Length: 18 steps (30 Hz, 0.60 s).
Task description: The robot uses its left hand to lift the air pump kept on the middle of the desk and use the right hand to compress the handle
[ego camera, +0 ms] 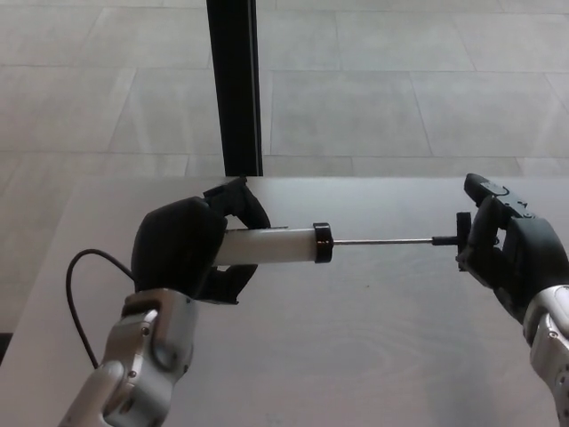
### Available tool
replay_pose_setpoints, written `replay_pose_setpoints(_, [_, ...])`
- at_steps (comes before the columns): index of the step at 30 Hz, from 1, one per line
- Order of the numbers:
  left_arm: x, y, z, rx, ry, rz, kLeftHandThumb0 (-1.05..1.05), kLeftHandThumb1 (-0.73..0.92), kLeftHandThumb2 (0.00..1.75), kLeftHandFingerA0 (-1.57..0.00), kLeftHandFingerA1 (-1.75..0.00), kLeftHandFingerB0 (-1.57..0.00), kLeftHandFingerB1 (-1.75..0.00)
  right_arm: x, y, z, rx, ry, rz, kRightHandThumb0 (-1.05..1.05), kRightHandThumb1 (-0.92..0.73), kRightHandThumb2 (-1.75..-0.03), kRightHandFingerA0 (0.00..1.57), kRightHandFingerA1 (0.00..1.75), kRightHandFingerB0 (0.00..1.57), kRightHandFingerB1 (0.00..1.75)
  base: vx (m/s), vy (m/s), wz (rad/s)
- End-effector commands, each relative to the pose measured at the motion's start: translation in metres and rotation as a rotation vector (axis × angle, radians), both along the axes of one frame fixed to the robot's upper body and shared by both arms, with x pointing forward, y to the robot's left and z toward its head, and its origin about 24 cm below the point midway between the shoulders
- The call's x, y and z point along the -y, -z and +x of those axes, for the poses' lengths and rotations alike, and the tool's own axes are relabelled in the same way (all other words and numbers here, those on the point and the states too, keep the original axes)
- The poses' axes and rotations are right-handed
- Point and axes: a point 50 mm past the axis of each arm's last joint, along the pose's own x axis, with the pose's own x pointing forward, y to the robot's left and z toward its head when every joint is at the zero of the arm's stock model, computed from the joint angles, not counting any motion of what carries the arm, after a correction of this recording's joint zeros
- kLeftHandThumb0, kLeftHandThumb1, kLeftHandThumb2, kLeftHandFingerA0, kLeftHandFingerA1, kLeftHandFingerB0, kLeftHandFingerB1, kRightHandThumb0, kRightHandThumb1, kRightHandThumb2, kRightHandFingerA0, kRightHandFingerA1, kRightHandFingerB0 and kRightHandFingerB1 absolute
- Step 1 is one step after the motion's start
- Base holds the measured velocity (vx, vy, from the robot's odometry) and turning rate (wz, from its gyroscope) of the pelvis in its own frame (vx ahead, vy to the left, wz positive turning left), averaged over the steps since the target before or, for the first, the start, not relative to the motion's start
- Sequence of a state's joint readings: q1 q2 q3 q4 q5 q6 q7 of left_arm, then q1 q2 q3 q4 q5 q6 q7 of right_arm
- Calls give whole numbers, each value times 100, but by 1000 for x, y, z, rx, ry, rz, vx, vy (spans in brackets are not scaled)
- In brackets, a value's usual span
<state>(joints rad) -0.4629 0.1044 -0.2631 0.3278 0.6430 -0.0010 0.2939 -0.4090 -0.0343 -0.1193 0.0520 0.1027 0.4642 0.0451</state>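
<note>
Head view: left hand [182, 253] wrapped tight around the white barrel of the air pump [276, 246], thumb and fingers closed above and below it, pump held level above the desk [356, 338] and not touching it. Barrel ended in a black collar [322, 243]; from there a thin metal rod [382, 240] stretched fully out toward the robot's right. Right hand [507, 253] met the black T-handle [462, 233] at the rod's far end, fingers loosely curled and apart around it, handle touching them and partly hidden; no firm grasp visible.

Counted: one pump, one rod, one handle, two hands. Also one black cable [82, 298] looping beside the left forearm, and one dark upright post [234, 84] behind the desk, on a tiled floor [400, 80].
</note>
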Motion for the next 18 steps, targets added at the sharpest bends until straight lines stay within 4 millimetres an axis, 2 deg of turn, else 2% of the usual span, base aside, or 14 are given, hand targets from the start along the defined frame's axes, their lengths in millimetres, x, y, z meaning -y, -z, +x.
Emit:
replay_pose_setpoints(1, [-2,3,-2,5,-21,-17,-13,46,120,-86,-175,-80,-154,4,-13,6,48,6,-20,-82,-82,-124,0,25,3,23,0,0,0])
replay_pose_setpoints(2, [-2,3,-2,2,-22,-7,-14,48,116,-83,-174,-79,-155,3,-14,7,52,3,-16,-96,-85,-108,7,19,3,18,0,0,0])
replay_pose_setpoints(4, [-1,2,-1,-1,-22,6,-14,46,119,-85,-172,-81,-154,0,-15,8,63,-11,-28,-91,-83,-108,7,23,3,21,0,0,0])
replay_pose_setpoints(5, [0,2,-1,-2,-21,8,-14,46,119,-85,-173,-80,-154,0,-15,9,64,-13,-31,-80,-82,-123,0,27,3,26,0,0,0])
replay_pose_setpoints(6, [0,2,-1,-4,-20,9,-14,46,119,-85,-173,-80,-154,-1,-16,9,65,-17,-35,-80,-82,-123,0,27,3,26,0,0,0])
replay_pose_setpoints(7, [0,2,-1,-3,-20,-11,-13,45,121,-88,-175,-82,-154,-3,-16,9,64,-19,-40,-86,-92,-83,0,25,7,26,0,0,0])
replay_pose_setpoints(8, [0,2,-1,3,-21,-8,-14,47,119,-86,-175,-81,-156,-3,-16,10,63,-20,-50,-80,-82,-122,0,28,4,26,0,0,0])
replay_pose_setpoints(10, [0,2,0,6,-26,-4,-15,45,124,-90,-175,-83,-155,-6,-17,11,68,-26,-57,-80,-82,-122,0,28,4,27,0,0,0])
replay_pose_setpoints(11, [0,2,0,13,-25,10,-22,47,116,-118,-139,-103,-127,-7,-18,11,65,-29,-60,-90,-92,-88,0,25,7,25,0,0,0])
replay_pose_setpoints(12, [0,1,0,11,-24,3,-14,46,120,-93,-175,-75,-150,-10,-17,11,63,-28,-72,-86,-84,-124,0,25,9,24,0,0,0])
replay_pose_setpoints(14, [1,-2,1,31,-23,26,-14,47,119,-85,-173,-81,-155,-13,-16,11,54,-30,-68,-90,-85,-125,0,22,5,21,0,0,0])
replay_pose_setpoints(16, [2,-3,2,31,-19,7,-14,44,122,-87,-174,-83,-155,-16,-13,10,45,-33,-60,-90,-85,-125,0,22,4,21,0,0,0])
replay_pose_setpoints(17, [3,-4,3,39,-6,4,-13,51,115,-91,-175,-76,-151,-18,-10,9,39,-33,-69,-87,-85,-125,0,26,13,26,0,0,0])
replay_pose_setpoints(18, [4,-5,3,42,-2,14,-13,51,115,-89,-175,-75,-152,-19,-7,8,33,-35,-80,-85,-84,-124,0,28,14,27,0,0,0])
